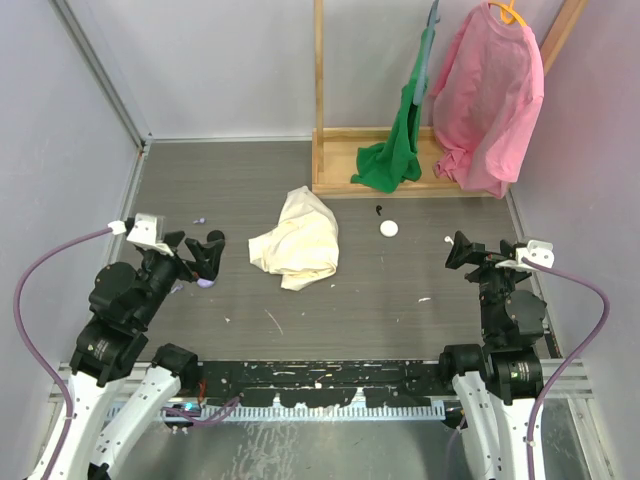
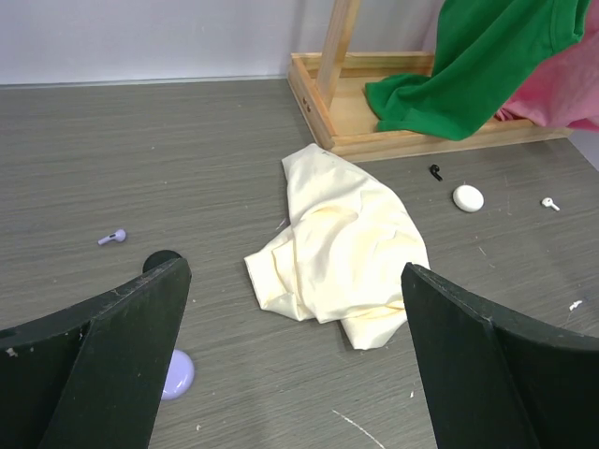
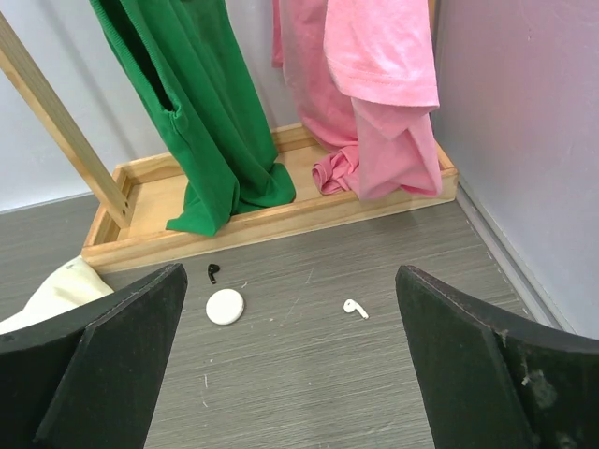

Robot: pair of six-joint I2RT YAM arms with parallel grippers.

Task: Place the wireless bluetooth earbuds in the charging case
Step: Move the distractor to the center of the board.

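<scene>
While both arms are held high at the near edge, left gripper (image 1: 197, 247): jaws spread wide, nothing between them.
Right gripper (image 1: 461, 252): likewise fully apart and empty.
Purple case (image 2: 176, 372): on the table just beside the left fingers, partly hidden behind one of them in the wrist view; whether its lid is up I cannot tell.
Purple earbud (image 2: 112, 237): lying loose a little beyond that case, apart from it.
Cream cloth (image 1: 298, 242): crumpled mid-table between the two arms; it touches no earbud.
White earbud (image 3: 355, 308): flat on the table ahead of the right gripper, near the white case (image 3: 225, 306) but not touching it.
Black earbud (image 3: 213, 272): just behind the white case, close to the wooden rack base (image 3: 281, 220).
Step in hand: most likely the first reach for an earbud; none sits in a case yet.
Doing it well: match bud to case by colour, come straight down over the small bud with the fingers across its stem, close gently so it does not skid, and stay clear of the cloth.
</scene>
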